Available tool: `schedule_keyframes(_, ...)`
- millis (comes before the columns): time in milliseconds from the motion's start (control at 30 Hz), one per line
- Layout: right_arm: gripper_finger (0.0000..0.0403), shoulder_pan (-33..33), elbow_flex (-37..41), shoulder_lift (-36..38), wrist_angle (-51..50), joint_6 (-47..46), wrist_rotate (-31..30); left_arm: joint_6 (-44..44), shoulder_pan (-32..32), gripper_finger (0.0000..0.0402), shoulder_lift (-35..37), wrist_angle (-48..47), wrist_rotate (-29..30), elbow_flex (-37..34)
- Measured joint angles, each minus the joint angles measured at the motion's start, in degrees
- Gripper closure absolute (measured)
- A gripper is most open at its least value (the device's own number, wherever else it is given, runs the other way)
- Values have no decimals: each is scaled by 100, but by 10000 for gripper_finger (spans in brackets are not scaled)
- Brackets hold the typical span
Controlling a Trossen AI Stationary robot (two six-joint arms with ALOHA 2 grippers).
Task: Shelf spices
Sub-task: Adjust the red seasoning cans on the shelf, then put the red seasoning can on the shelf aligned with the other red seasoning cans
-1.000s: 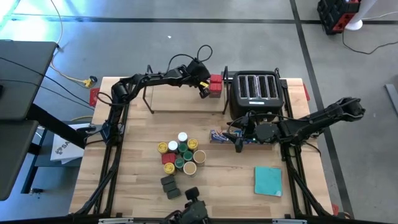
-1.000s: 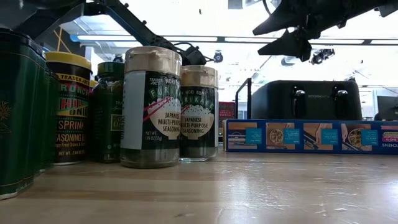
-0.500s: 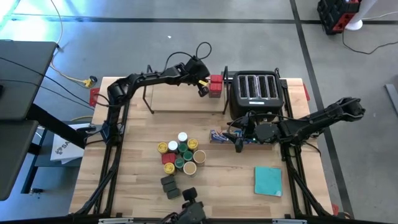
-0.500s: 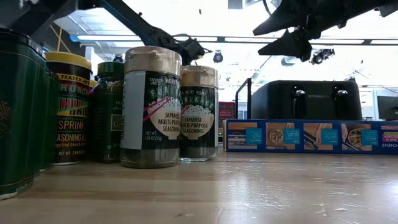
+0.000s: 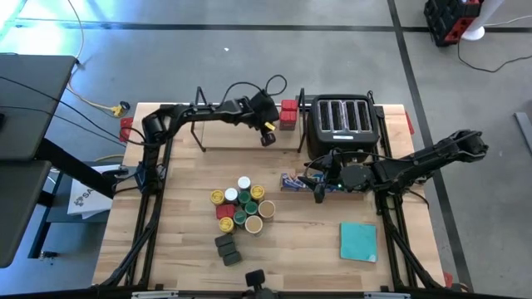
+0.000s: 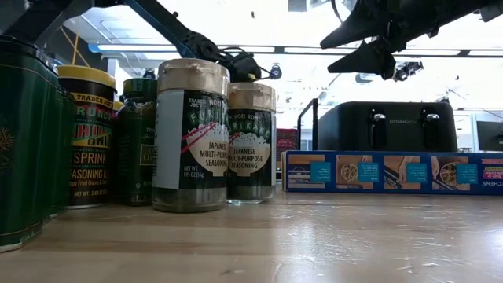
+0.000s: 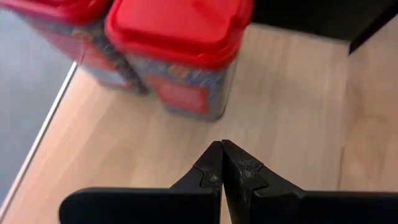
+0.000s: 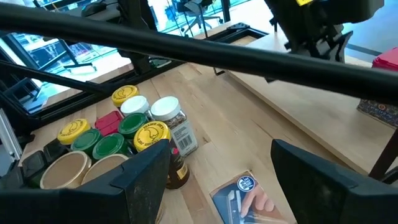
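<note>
Two red tins (image 5: 288, 115) stand on the shelf (image 5: 237, 137) at the desk's far edge, beside the toaster (image 5: 339, 124). My left pincer (image 5: 267, 135) has pulled back from them, pressed together and empty, so that placement looks done. The other spices (image 5: 240, 208) wait clustered in the middle of the table. My right pincer (image 5: 320, 193) hangs spread over the blue box (image 5: 293, 183).

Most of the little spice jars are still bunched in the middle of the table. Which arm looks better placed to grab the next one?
Probably the right. Its gripper is open, hovering beside the blue box, facing the jars. The left gripper is shut and empty over the shelf by the red tins.
</note>
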State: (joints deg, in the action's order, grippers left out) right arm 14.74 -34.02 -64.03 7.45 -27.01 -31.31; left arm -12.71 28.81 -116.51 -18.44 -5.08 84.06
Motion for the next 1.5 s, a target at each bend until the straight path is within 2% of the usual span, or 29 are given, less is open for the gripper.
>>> schedule_keyframes(467,128,0,0,1,-5,-17,0,220,-19,401,0,1001,15,-178)
schedule_keyframes(767,128,2,0,2,-3,-12,0,251,-62,401,36,835,31,-178)
schedule_keyframes(967,128,2,0,0,-7,-17,0,119,-136,401,464,344,47,-178)
schedule_keyframes(1133,128,2,0,1,-10,-8,-2,-107,-279,401,1158,-294,43,-180)
schedule_keyframes(1267,128,4,0,-1,-2,-13,-1,-238,-721,401,1946,-976,63,-242)
schedule_keyframes(1367,128,4,0,-59,69,-6,-55,-108,-1236,401,2778,-867,295,-839)
schedule_keyframes(1500,128,16,0,-294,227,-5,-66,587,-1963,401,4009,-707,1206,-2019)
